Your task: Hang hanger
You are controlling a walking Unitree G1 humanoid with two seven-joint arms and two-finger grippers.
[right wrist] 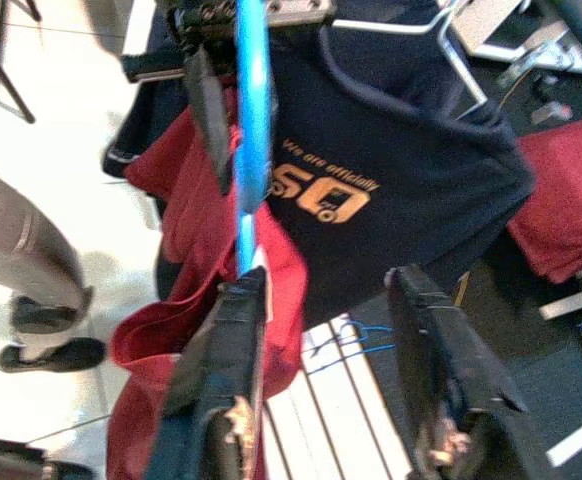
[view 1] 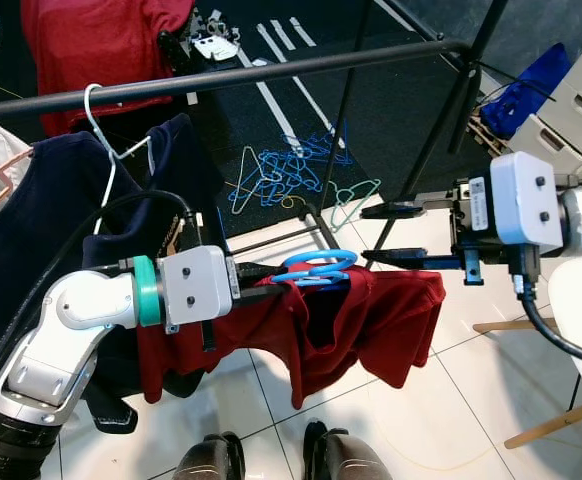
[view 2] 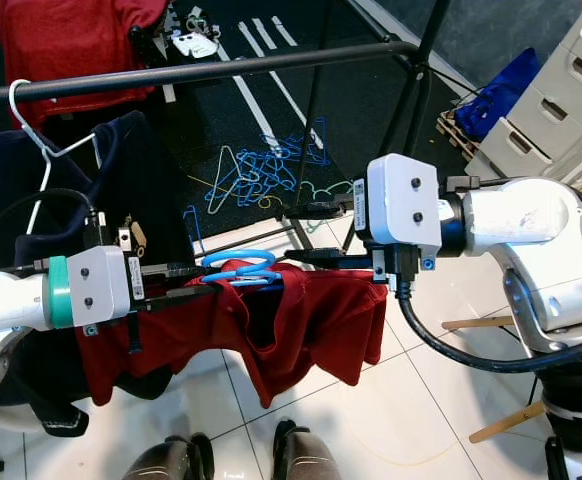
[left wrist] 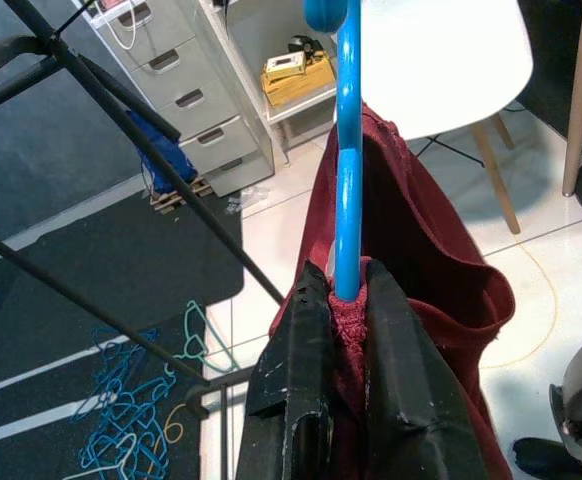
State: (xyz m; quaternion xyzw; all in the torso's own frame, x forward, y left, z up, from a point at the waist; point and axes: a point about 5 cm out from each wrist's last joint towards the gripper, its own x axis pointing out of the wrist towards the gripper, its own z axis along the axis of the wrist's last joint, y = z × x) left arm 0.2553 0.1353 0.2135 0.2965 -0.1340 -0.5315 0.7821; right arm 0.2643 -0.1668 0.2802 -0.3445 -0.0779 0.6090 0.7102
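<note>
A blue hanger carrying a red shirt is held level below the rail. The left gripper is pressed together on the hanger's bar and the cloth bunched around it. The right gripper is spread wide, its lower finger near the hanger's other end. Behind, a navy shirt is hung by a white hanger on the black rail. Farther off, blue hangers are heaped on the dark mat.
</note>
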